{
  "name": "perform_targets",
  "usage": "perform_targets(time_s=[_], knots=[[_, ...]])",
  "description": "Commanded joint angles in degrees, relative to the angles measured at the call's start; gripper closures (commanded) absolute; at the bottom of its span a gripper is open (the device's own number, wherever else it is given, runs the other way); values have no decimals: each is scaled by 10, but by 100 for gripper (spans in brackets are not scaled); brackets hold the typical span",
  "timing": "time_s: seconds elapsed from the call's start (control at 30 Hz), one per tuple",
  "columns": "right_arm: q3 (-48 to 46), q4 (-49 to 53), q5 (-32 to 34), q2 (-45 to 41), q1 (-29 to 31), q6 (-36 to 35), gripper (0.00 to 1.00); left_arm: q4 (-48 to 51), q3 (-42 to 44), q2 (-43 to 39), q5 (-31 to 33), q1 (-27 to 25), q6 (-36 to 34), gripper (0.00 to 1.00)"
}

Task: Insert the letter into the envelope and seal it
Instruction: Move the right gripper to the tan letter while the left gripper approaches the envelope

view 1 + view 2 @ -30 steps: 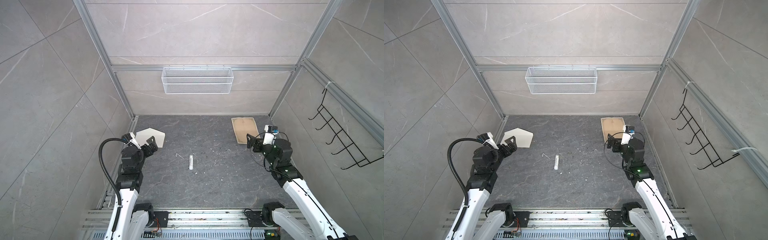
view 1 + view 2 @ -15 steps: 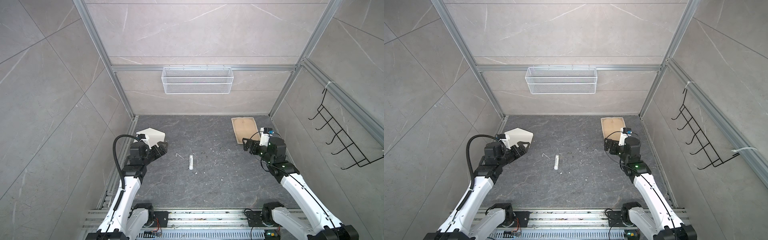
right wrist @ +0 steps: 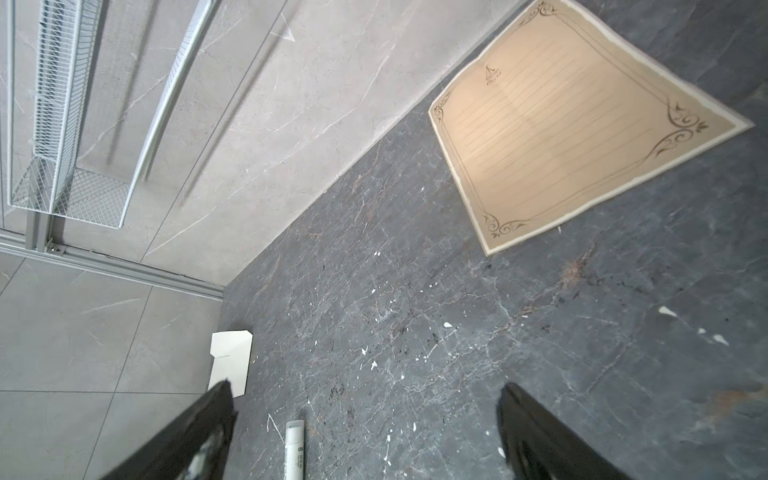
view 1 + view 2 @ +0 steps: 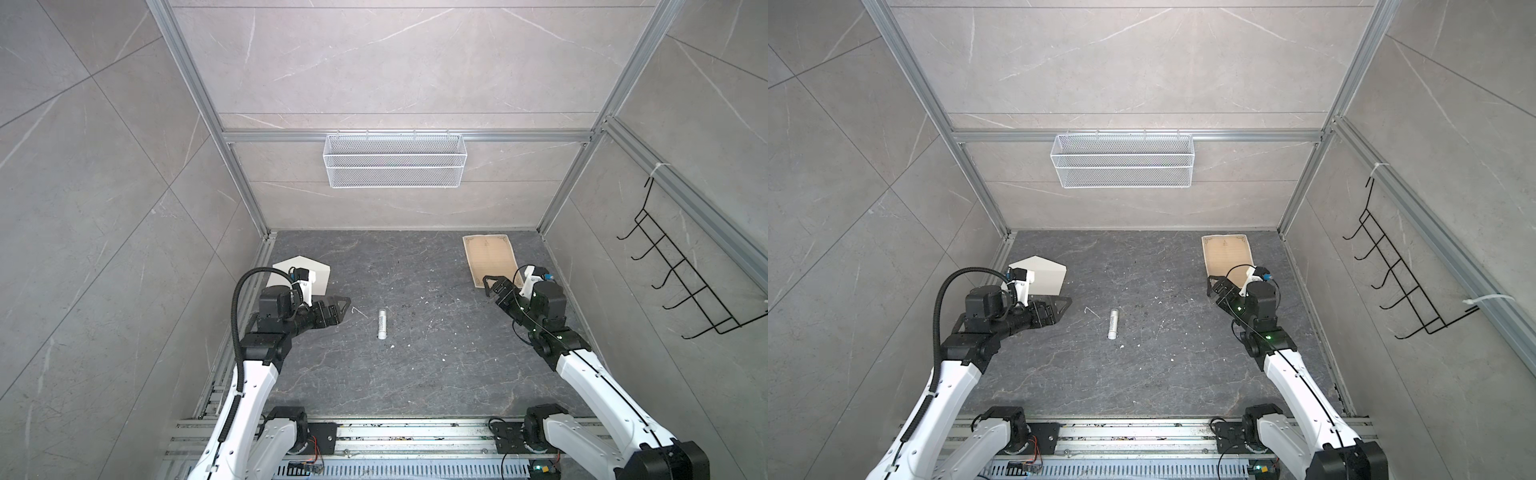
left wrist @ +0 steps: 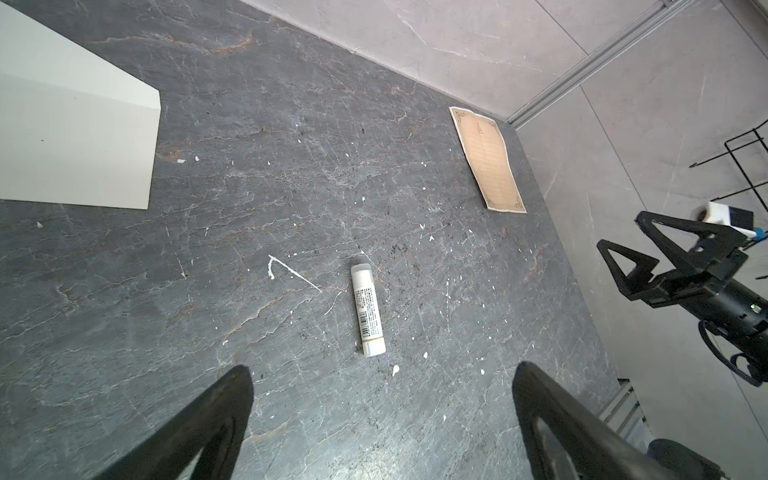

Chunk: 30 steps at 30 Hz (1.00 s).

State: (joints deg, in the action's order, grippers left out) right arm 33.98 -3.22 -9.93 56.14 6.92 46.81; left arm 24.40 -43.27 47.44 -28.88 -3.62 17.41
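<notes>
Grey tabletop (image 4: 415, 374) in both top views carries envelope (image 4: 311, 263) left, letter (image 4: 490, 257) right, well apart; left wrist view: left fingers (image 5: 216, 415) wide, empty; right wrist view: right fingers (image 3: 536, 432) wide, short of the flat letter, which may slide or crumple when pinched.

One letter (image 4: 489, 257), one envelope (image 4: 322, 272), one tube (image 4: 382, 324) — perhaps glue.

Bright, even, sharp; wide-angle edge distortion

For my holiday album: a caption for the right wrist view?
Open right gripper faces the ornate-bordered letter lying on the dark table.
</notes>
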Motion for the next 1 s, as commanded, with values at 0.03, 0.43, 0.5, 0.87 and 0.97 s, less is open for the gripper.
perform_targets(time_s=[0.03,0.43,0.5,0.87,0.97], knots=[[-31,-84,-29,19,-15,83,1,14,6,-35,20,0,-33,0],[-66,-310,-108,191,-81,224,1,22,11,-41,32,0,-29,0],[-62,-350,-119,229,-81,247,1,22,12,-43,32,0,-29,0],[-56,-488,-105,369,-80,333,1,21,13,-44,31,0,-29,0],[-48,-506,-105,400,-80,348,1,22,13,-45,30,0,-28,0]])
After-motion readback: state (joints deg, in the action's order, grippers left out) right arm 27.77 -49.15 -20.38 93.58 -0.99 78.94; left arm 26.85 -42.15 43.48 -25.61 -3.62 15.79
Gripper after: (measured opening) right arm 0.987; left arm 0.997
